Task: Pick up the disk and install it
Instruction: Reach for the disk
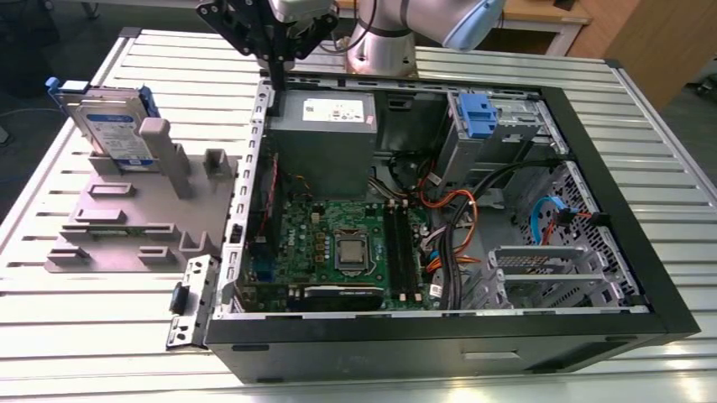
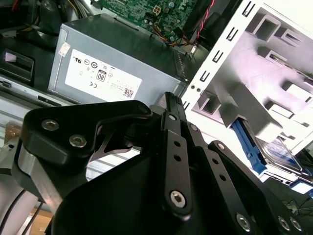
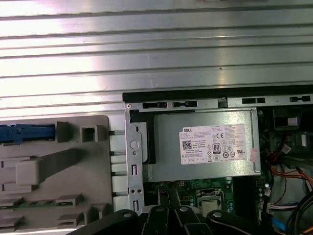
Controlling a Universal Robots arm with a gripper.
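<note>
The disk (image 1: pixel 112 126) stands upright on its edge in a slot of the grey fixture (image 1: pixel 123 218), at the exterior view's left. It is silver with a white-and-blue label and a blue bracket. In the second wrist view the disk (image 2: pixel 279 152) shows behind a grey fixture post, and in the first wrist view its blue bracket (image 3: pixel 24 132) shows edge-on. My black gripper (image 1: pixel 275 60) hangs shut and empty above the case's back corner, by the power supply, well apart from the disk. The gripper (image 2: pixel 168 99) holds nothing.
An open black computer case (image 1: pixel 627 243) lies on the slatted metal table (image 1: pixel 661 143). Inside are a grey power supply (image 1: pixel 325 126), a green motherboard (image 1: pixel 348 243), cables, and a drive cage with a small blue latch (image 1: pixel 476 113). The arm's base (image 1: pixel 381 50) stands behind.
</note>
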